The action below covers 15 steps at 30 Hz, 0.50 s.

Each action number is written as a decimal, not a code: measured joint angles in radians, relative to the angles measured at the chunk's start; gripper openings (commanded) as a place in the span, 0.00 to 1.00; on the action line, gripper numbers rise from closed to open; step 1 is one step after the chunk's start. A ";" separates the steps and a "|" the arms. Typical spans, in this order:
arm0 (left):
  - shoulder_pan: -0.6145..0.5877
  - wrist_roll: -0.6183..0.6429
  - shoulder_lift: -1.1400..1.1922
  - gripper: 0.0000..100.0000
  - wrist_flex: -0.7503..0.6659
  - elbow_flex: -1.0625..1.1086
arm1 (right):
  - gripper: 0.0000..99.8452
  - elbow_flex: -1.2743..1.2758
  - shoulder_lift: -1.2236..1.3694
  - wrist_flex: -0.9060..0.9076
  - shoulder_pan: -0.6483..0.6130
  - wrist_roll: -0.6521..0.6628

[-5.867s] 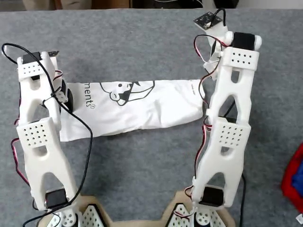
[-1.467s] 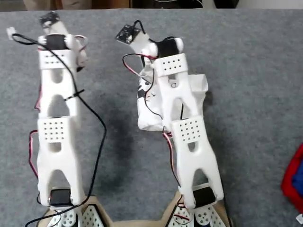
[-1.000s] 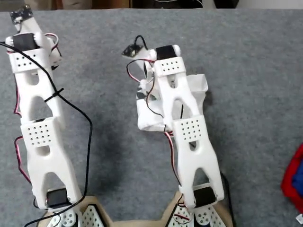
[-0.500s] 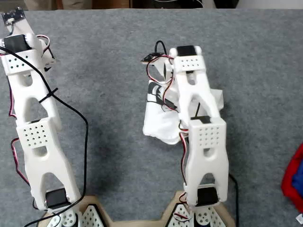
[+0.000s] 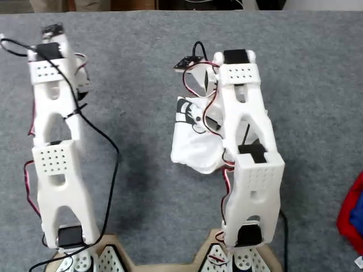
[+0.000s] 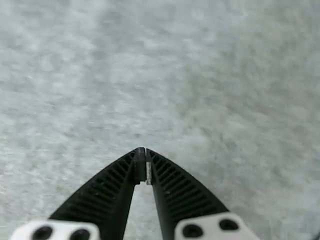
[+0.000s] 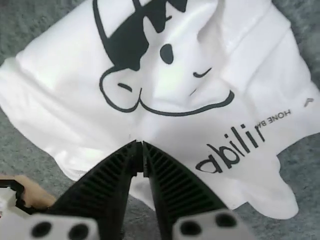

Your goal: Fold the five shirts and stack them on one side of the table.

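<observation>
A crumpled, roughly folded white shirt (image 5: 193, 148) with a black cartoon face and lettering printed on it lies on the grey felt table cover (image 5: 136, 68). It is bunched into an uneven bundle, with the print showing at its far end.

The right arm (image 5: 244, 113) stretches over the white shirt, covering the side of it that faces the red and blue cloth (image 5: 353, 212). That cloth lies well apart from the shirt, at the table's edge. The right gripper (image 7: 139, 148) hangs directly above the white shirt (image 7: 165, 75), just below the printed face and beside the lettering. Its black ribbed fingers (image 7: 165, 180) are pressed together at the tips. Whether any fabric is pinched between them cannot be told.

The left arm (image 5: 54, 113) stands well apart from the white shirt, on the side away from the red and blue cloth. The left gripper (image 6: 141, 162) is over bare grey felt, its two black fingers (image 6: 107, 185) closed tip to tip with nothing between them.
</observation>
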 measured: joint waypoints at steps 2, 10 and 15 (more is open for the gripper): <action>0.040 0.000 -0.031 0.02 0.000 0.011 | 0.01 0.032 -0.017 0.000 0.009 0.003; 0.187 -0.002 -0.089 0.02 0.000 0.049 | 0.01 0.167 -0.100 -0.002 0.043 0.037; 0.239 -0.002 -0.089 0.02 0.000 0.104 | 0.01 0.293 -0.173 -0.058 0.069 0.052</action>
